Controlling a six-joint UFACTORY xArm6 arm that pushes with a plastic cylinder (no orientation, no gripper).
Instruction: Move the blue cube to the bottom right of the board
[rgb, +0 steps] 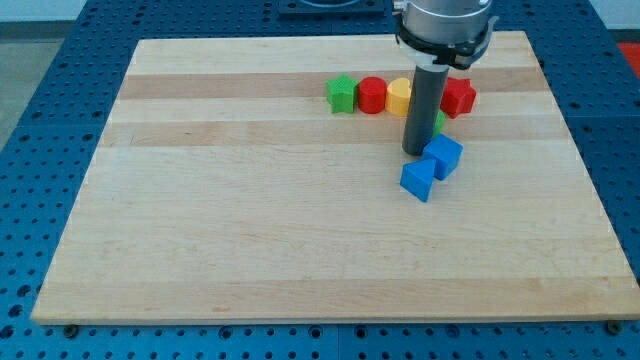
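Note:
Two blue blocks lie right of the board's middle. The upper right one is a blue cube (444, 156). The lower left blue block (418, 180) touches it and looks like a cube or wedge. My tip (415, 151) rests on the board just left of the upper blue cube's top corner, touching or nearly touching it, and above the lower blue block. The rod rises toward the view's top and hides part of the row of blocks behind it.
A row of blocks sits near the top: a green star (342, 94), a red cylinder (373, 95), a yellow block (398, 97) partly hidden by the rod, a red star (460, 97). A sliver of green block (440, 121) shows beside the rod. The wooden board (250, 230) lies on a blue perforated table.

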